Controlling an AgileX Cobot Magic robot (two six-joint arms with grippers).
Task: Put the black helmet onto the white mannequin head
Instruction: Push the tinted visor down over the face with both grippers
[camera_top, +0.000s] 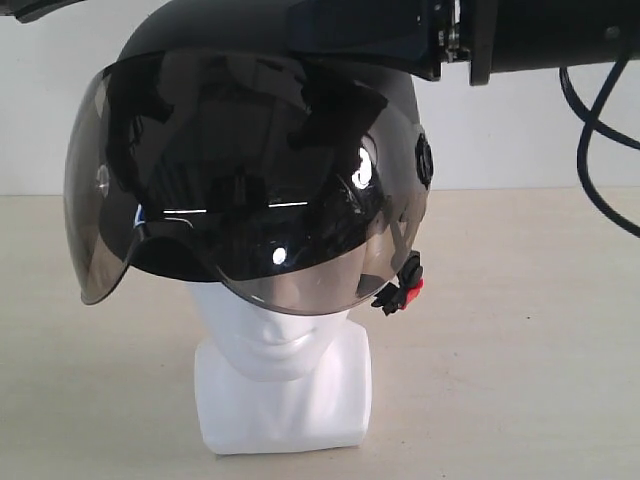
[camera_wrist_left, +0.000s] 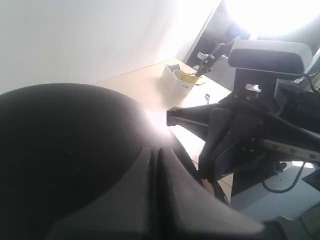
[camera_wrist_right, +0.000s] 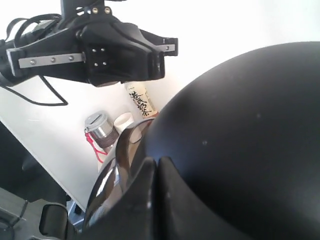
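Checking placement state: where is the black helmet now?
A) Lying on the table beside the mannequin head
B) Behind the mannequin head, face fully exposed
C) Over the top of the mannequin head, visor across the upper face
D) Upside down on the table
C: in the exterior view the black helmet covers the top of the white mannequin head, with its visor across the upper face, so only mouth, chin, neck and base show.

cream tube (camera_wrist_right: 139, 100), black Chinese characters, too blurred to read

Bare table (camera_top: 520, 380) lies open either side of the white mannequin head (camera_top: 285, 390); the black helmet (camera_top: 260, 180) blocks above
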